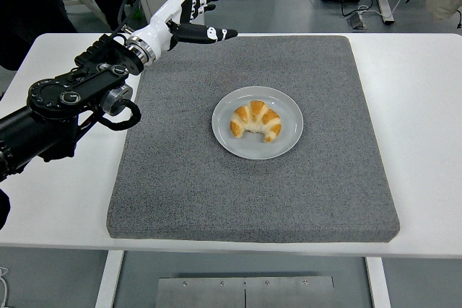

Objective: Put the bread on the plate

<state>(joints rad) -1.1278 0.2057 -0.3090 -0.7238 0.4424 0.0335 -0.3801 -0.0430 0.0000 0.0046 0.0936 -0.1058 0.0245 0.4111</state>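
Observation:
A golden croissant (255, 121) lies on the round grey plate (289, 106), which sits near the middle of the dark grey mat (253, 192). My left hand (196, 11) is raised above the mat's far left corner, well away from the plate. Its fingers are spread and hold nothing. The black left arm (65, 106) comes in over the table's left side. The right arm does not show.
The mat lies on the white table (426, 128). Beyond the far edge are table legs, cables and a black box on the floor. A person in dark clothes stands at the top left, and a pair of shoes shows at the top centre.

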